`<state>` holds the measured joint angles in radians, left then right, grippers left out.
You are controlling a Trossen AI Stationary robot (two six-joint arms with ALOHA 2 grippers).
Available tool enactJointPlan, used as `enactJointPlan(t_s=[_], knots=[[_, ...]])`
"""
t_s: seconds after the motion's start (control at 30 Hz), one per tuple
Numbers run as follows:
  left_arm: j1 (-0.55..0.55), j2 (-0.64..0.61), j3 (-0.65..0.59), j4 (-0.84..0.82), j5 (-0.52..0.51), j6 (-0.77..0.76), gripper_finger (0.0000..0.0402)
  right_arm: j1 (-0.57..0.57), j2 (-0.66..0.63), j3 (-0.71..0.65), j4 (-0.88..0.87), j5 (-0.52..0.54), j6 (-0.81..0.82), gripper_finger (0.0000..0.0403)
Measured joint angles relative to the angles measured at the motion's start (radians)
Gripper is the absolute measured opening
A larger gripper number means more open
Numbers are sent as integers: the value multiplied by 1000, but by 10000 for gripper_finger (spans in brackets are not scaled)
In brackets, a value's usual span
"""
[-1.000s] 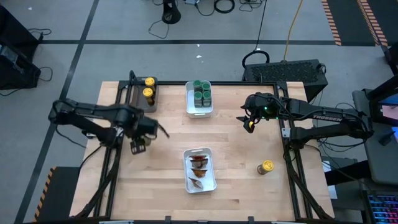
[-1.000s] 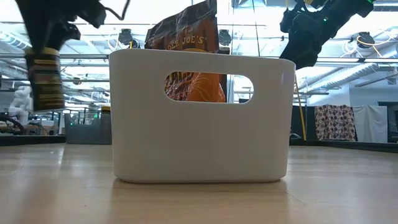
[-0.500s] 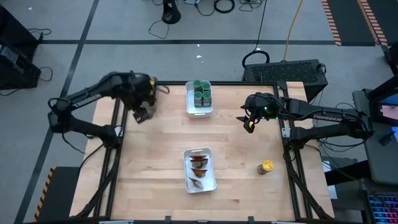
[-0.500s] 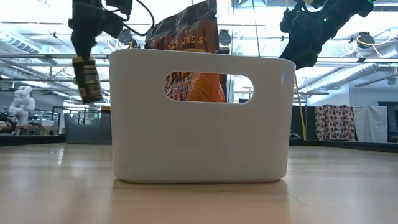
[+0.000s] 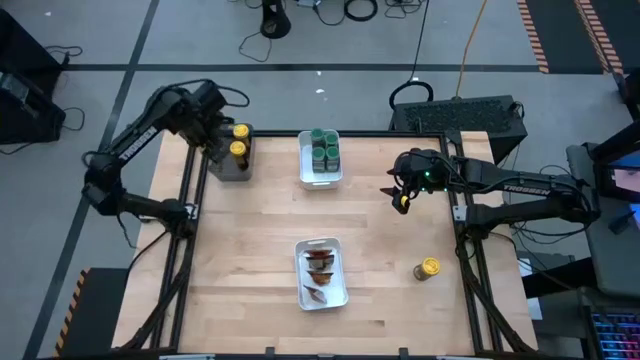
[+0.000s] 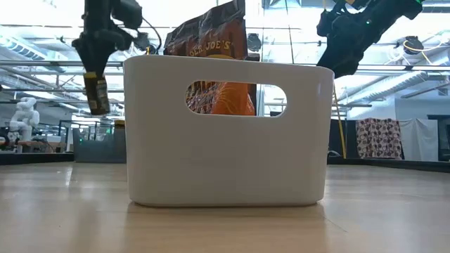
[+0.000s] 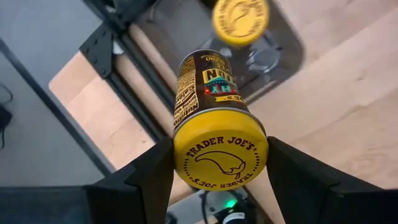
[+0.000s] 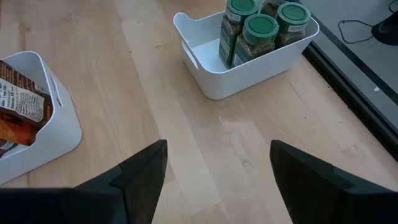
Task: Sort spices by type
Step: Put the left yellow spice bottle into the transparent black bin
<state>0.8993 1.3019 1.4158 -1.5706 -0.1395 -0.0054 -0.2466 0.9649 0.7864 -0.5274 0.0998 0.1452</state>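
Note:
My left gripper [image 5: 216, 150] is over the near end of the dark grey tray [image 5: 232, 166] at the table's far left, shut on a yellow-lidded jar [image 7: 214, 118]. The jar also shows in the low view [image 6: 95, 93]. Two yellow-lidded jars [image 5: 240, 131] [image 5: 238, 149] stand in the tray. Another yellow-lidded jar [image 5: 428, 268] stands on the table at the near right. Green-lidded jars [image 5: 323, 145] stand in a white bin [image 5: 321, 176] at the far middle. Brown-orange packets [image 5: 319, 268] lie in a white bin [image 5: 340, 290] at the near middle. My right gripper [image 5: 398, 195] is open and empty above the table's right half. My left gripper pinches the yellow-lidded jar between its two fingers [image 7: 155, 177], on opposite sides of the jar just below its lid [image 7: 221, 155]. The fingers come from above, pointing down along the jar. The jar hangs below them, lid up, a little tilted, clear of the tray.
Bare wooden table lies between the bins and around the lone jar at the near right. In the low view the packet bin [image 6: 225, 133] fills the foreground. A black frame runs along the table's edges [image 5: 190, 190].
My left gripper has carried the yellow-lidded jar from the table's left middle toward the far edge, to above the dark grey tray, and has stayed shut on it. The jar has stayed clear of the table.

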Motion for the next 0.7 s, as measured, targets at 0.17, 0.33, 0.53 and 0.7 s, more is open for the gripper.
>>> enactJointPlan(t_s=[0.17,0.33,0.53,0.7], knots=[[71,92,0,31,0,51,226,0,0,0,0,0,0,267],[100,189,0,90,-28,115,226,0,0,0,0,0,0,267],[142,291,0,142,-10,142,226,0,0,0,0,0,-12,267],[168,354,0,202,-6,151,226,0,0,0,0,0,-23,267]])
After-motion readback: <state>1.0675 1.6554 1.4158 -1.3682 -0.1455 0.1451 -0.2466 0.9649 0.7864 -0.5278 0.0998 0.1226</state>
